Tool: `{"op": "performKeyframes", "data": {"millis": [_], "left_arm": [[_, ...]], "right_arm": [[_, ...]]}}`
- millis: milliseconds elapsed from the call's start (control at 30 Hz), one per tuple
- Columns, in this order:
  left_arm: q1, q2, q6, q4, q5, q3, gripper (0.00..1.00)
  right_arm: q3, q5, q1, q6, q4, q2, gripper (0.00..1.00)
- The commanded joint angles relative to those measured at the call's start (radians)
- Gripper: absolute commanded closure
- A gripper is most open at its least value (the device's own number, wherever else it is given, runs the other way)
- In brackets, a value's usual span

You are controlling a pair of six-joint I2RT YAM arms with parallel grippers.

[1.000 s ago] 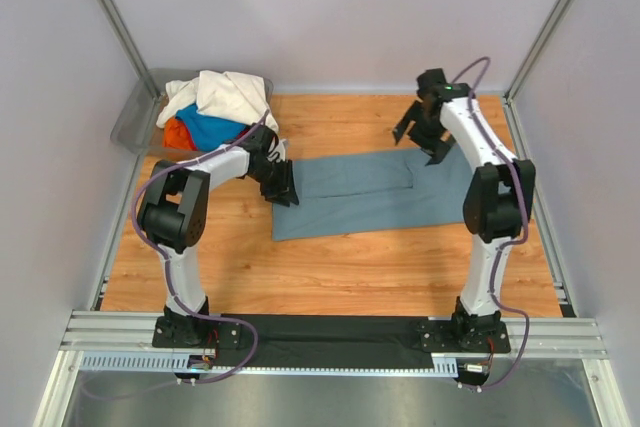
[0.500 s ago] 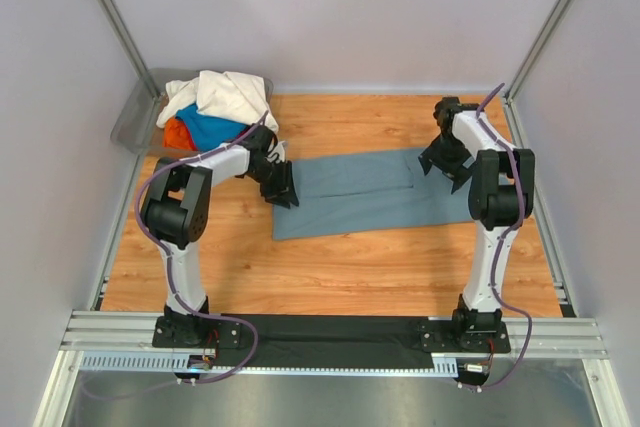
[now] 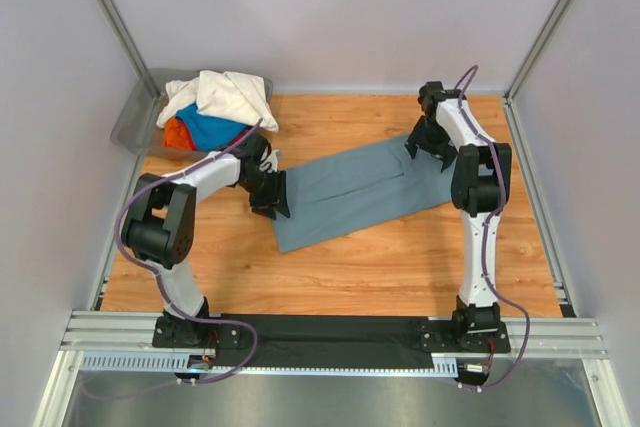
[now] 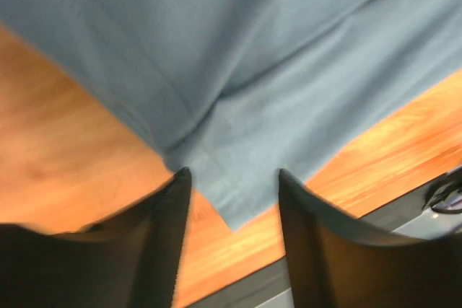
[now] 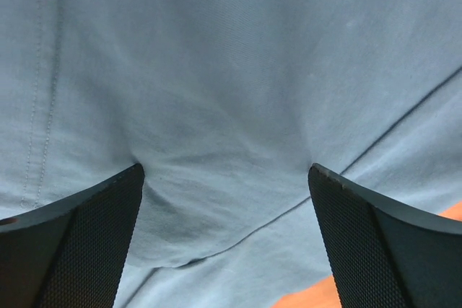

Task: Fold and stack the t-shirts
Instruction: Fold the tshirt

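the grey-blue shirt (image 3: 360,187) lies as a long folded strip slanting across the table (image 3: 400,267); the fold looks half done; the left gripper (image 3: 272,197) sits at its near left end, fingers part spread, a cloth corner between them; the right gripper (image 3: 432,147), spread wide, presses the far right end; next, probably, one end goes over the other; the bin (image 3: 135,119), far left, holds a cream shirt (image 3: 225,92), a blue shirt (image 3: 205,129) and a red-orange shirt (image 3: 175,134).

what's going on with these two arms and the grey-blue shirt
Two arms are working on a grey-blue shirt that lies as a long folded strip on the table. The left gripper is at its left end and the right gripper presses on its right end, both open. More shirts sit in the bin at back left.
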Motion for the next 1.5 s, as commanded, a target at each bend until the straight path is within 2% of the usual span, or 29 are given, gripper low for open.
{"op": "performKeyframes", "data": {"millis": [0,33,67,133,200,367,533,700,800,967,1067,1133,1200,1233,1367,1467], "left_arm": [[-0.022,-0.164,0.027,-0.095,-0.074,0.057,0.38],[-0.048,-0.218,0.03,-0.101,-0.106,0.068,0.16],[-0.067,-0.241,0.035,-0.101,-0.123,0.092,0.09],[-0.094,-0.267,0.058,-0.091,-0.149,0.12,0.05],[-0.123,-0.254,0.09,-0.028,-0.154,0.136,0.04],[-0.165,-0.056,0.231,-0.006,-0.186,0.255,0.03],[-0.186,0.194,0.321,-0.101,-0.255,0.415,0.0],[-0.189,0.376,0.288,-0.259,-0.306,0.565,0.01],[-0.202,0.394,0.246,-0.295,-0.301,0.544,0.02],[-0.274,0.311,0.087,-0.192,-0.152,0.335,0.04],[-0.365,0.215,-0.092,-0.056,0.004,0.206,0.04],[-0.418,0.181,-0.235,0.057,0.044,0.15,0.04],[-0.495,0.156,-0.347,0.118,0.082,0.145,0.04],[-0.519,0.153,-0.373,0.179,0.098,0.158,0.04],[-0.579,0.145,-0.447,0.247,0.144,0.226,0.04],[-0.57,0.077,-0.426,0.216,0.052,0.237,0.03]], "right_arm": [[0.126,0.044,0.046,-0.156,0.025,0.086,0.02],[0.151,0.038,0.051,-0.197,0.023,0.112,0.02],[0.183,0.035,0.06,-0.213,0.02,0.124,0.01],[0.24,0.036,0.065,-0.24,0.031,0.133,0.01],[0.244,0.024,0.065,-0.265,0.06,0.115,0.01],[0.191,-0.01,0.065,-0.254,0.068,-0.021,0.0],[0.113,-0.033,0.06,-0.253,0.068,-0.143,0.0],[0.024,-0.045,0.025,-0.268,0.069,-0.255,0.0],[-0.042,-0.054,0.005,-0.273,0.098,-0.292,0.0],[-0.095,-0.053,-0.003,-0.277,0.106,-0.296,0.0],[-0.092,-0.062,-0.004,-0.271,0.098,-0.261,0.0],[-0.085,-0.06,-0.003,-0.277,0.109,-0.232,0.0],[-0.05,-0.053,-0.003,-0.3,0.114,-0.189,0.0],[-0.032,-0.053,-0.003,-0.311,0.112,-0.172,0.0],[0.026,-0.06,-0.004,-0.386,0.138,-0.099,0.01],[0.076,-0.057,-0.003,-0.414,0.146,-0.037,0.02]]}}
